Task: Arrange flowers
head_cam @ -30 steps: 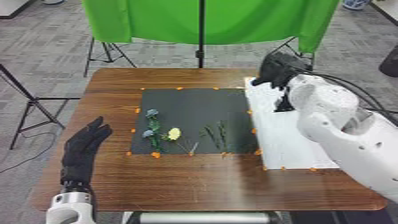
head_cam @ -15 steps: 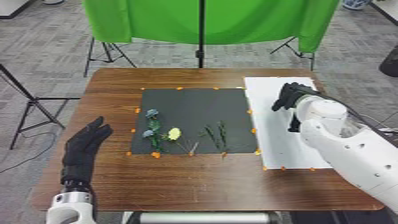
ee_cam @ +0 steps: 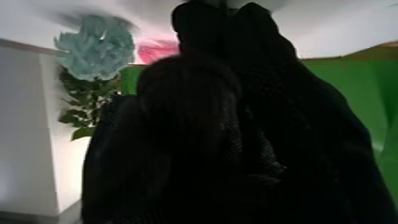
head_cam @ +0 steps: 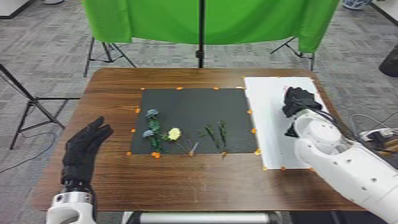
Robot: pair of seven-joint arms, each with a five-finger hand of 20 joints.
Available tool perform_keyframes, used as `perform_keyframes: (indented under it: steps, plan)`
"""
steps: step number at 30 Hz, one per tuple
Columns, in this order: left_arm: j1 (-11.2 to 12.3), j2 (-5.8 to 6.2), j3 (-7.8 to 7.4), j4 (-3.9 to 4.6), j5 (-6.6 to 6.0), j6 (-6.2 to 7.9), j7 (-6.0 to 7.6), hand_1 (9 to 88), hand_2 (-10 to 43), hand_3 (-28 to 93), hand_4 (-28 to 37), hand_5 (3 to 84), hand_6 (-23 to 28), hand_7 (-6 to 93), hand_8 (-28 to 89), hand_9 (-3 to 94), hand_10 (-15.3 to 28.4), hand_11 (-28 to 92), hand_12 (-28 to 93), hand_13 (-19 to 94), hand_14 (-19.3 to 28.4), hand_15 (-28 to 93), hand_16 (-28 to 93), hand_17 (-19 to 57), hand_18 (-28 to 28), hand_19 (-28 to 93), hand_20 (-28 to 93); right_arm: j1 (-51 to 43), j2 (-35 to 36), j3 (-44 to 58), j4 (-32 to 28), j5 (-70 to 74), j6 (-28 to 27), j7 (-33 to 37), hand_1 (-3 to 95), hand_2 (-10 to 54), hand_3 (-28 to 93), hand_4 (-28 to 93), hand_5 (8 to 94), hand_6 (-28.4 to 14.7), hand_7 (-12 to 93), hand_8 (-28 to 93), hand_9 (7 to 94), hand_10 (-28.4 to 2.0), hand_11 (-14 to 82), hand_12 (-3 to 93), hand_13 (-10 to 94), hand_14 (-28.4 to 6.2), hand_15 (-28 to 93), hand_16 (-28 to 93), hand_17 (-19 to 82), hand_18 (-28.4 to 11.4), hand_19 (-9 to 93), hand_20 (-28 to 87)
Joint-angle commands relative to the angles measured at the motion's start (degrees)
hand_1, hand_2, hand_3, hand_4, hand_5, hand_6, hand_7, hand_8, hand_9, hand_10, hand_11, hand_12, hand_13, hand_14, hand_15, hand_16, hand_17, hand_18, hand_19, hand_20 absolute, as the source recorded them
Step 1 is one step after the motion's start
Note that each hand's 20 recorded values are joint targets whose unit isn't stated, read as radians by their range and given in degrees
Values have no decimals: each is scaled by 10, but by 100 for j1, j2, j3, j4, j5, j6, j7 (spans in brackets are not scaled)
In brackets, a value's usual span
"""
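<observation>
Blue flowers [head_cam: 152, 112]: two dusty blue blooms on the dark mat [head_cam: 200, 102], toward its left edge, one farther from the robot than the other; leafy green stems ran toward the near edge.
Yellow flower [head_cam: 174, 133]: pale yellow, rounded bloom, just right of the nearer blue one; thin stem slanted nearward and to the right.
Sprigs [head_cam: 222, 135]: two, slim and dark green, lying side by side on the mat's right part, heads pointing away from the robot.
Pale bloom [ee_cam: 96, 47]: in the right wrist view, beside the right hand [head_cam: 300, 100]; light blue-green, full, with ruffled, layered petals; dark green leaves [ee_cam: 82, 100] clustered next to it. Could not tell whether it was held.
Pink patch [ee_cam: 158, 51]: vivid pink, blurred, between pale bloom and glove; kind could not be told.
Right hand: above the white sheet [head_cam: 266, 110], right of the mat; clenched, released or grasping could not be told.
Left hand [head_cam: 84, 145]: over the wood at left, apart from the mat; released, fingers extended, nothing grasped.
Mat and sheet: side by side on the brown table [head_cam: 195, 185], orange marks along the edges.
</observation>
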Motion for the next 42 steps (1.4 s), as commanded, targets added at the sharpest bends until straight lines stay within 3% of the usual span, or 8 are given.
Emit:
perform_keyframes:
  steps: [1, 8, 16, 31, 38, 42]
  plan:
    - [56, -10, -18, 19, 9, -42, -32, 281, 28, 643, -229, 476, 52, 80, -58, 462, 139, 161, 108, 361, 167, 190, -11, 63, 118, 72, 185, 44, 152, 104, -985, 262, 221, -455, 661, -95, 533, -144, 767, -28, 172, 140, 889, -106, 73, 382, 930, -19, 519, 348, 665, -84, 932, 455]
    - [46, -29, 12, 26, 25, -53, -11, 282, 28, 643, -229, 476, 52, 79, -59, 462, 139, 161, 108, 361, 167, 190, -12, 63, 118, 72, 186, 973, -224, -912, -1718, 965, 45, -1213, 654, -95, 540, -138, 771, -25, 174, 140, 893, -104, 74, 387, 932, -18, 518, 354, 671, -81, 932, 457]
    - [-1, -51, 53, 50, 38, -89, -25, 282, 28, 642, -228, 476, 53, 79, -59, 463, 139, 162, 108, 361, 167, 190, -12, 64, 117, 72, 187, 1333, -804, -1794, -1636, 1215, -451, -1494, 639, -95, 548, -137, 770, -22, 178, 140, 894, -102, 73, 388, 931, -17, 518, 358, 673, -82, 932, 464]
    - [-12, -71, 55, 71, 10, -92, -31, 281, 28, 643, -229, 475, 51, 79, -58, 463, 139, 161, 108, 361, 167, 190, -12, 63, 117, 71, 187, 1325, -1028, -2130, -1373, 1278, -535, -1452, 600, -95, 552, -153, 751, -23, 166, 123, 871, -110, 88, 377, 924, -19, 524, 363, 669, -86, 932, 482]
    - [2, -78, 51, 67, 10, -120, -50, 280, 29, 643, -229, 475, 52, 78, -59, 462, 139, 160, 108, 360, 168, 189, -12, 62, 116, 70, 187, 1307, -1071, -2186, -1281, 1342, -500, -1432, 548, -95, 541, -148, 721, -29, 144, 102, 828, -123, 167, 297, 918, -22, 531, 357, 663, -90, 932, 493]
    - [6, -71, 53, 49, 30, -100, -137, 280, 29, 642, -230, 475, 52, 78, -58, 461, 139, 160, 109, 359, 167, 188, -12, 61, 116, 71, 188, 1272, -1087, -2160, -1260, 1304, -482, -1439, 501, -95, 576, -164, 707, -27, 150, 75, 812, -132, 206, 231, 914, -24, 534, 354, 660, -91, 932, 495]
